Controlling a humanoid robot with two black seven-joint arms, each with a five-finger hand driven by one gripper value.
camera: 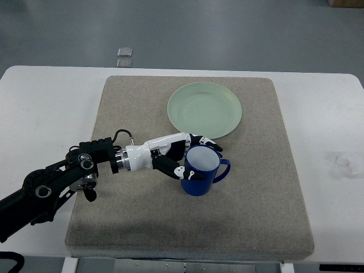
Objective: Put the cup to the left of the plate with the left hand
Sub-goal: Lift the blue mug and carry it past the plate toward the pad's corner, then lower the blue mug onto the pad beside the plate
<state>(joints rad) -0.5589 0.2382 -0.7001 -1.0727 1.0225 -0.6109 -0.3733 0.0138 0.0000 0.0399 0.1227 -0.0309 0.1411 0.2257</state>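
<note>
Your left hand (pixel 183 157), white-shelled with black joints, comes in from the lower left on its black arm and is wrapped around the deep blue ceramic cup with a white interior (pixel 200 170). Its fingers (pixel 192 174) reach around the outside of the cup, along its near and far sides, so read it as gripping the cup rather than merely resting beside it. The cup stands upright on the grey-beige felt mat (pixel 267 187), its handle pointing to the right, away from the hand.

Judge the progress like this: the grasp looks made, but the placement is not. The cup sits just below the pale green round plate (pixel 205 109), near the plate's lower edge and roughly under its middle, not to its left. Whether the base is still touching the mat or barely lifted, you cannot tell from this steep angle.

What is left is the carry and the release. You still need to bring the cup leftward and a little farther up the mat, to the bare patch beside the plate's left rim, set it down upright, then let go. That patch looks free of clutter. Your right hand is out of view, and the white surface (pixel 45 108) around the mat carries nothing that matters here
</note>
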